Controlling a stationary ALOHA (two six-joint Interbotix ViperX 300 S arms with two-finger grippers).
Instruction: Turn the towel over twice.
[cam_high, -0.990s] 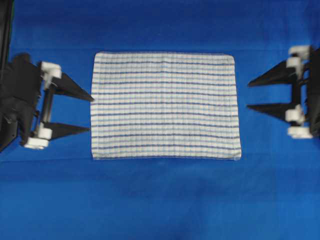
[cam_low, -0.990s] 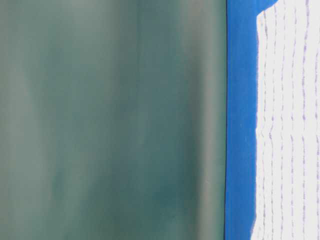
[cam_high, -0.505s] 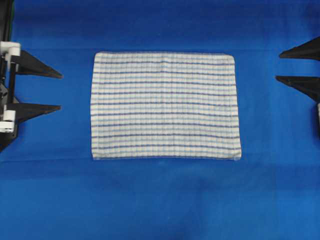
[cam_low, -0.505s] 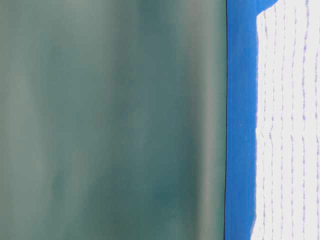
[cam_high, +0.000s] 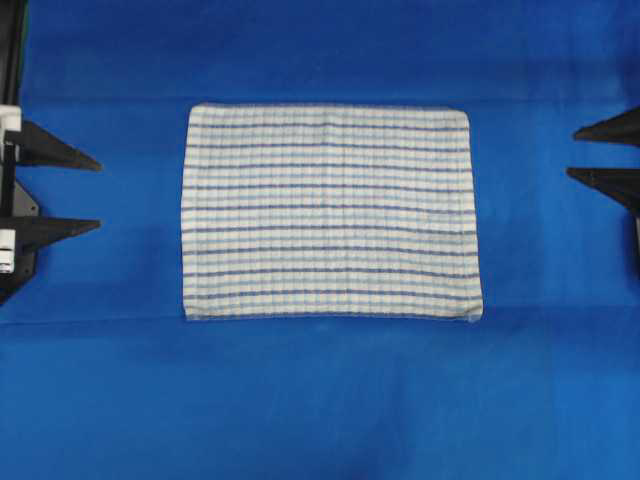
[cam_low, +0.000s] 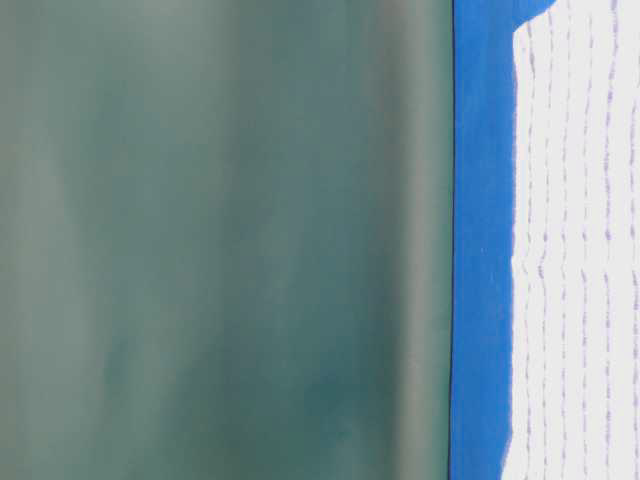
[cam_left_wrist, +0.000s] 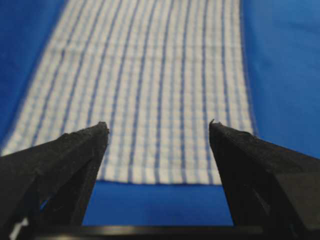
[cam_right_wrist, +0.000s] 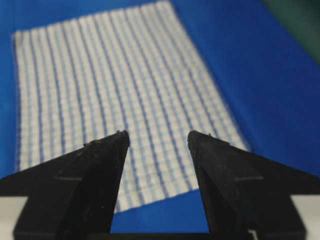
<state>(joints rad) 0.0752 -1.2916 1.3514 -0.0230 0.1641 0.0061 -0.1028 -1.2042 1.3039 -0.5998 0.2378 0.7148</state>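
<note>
The towel (cam_high: 330, 212) is laid flat and fully spread on the blue cloth (cam_high: 320, 400), at the middle of the overhead view. The left gripper (cam_high: 98, 192) is seen at the left edge, its jaws spread apart and empty, well apart from the towel's left edge. The right gripper (cam_high: 572, 152) is likewise parted and empty, well apart from the right edge.

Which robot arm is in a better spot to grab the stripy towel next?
Probably the left. The left gripper is open and nearer the towel than the right gripper, also open at the far edge. Neither touches it.
</note>
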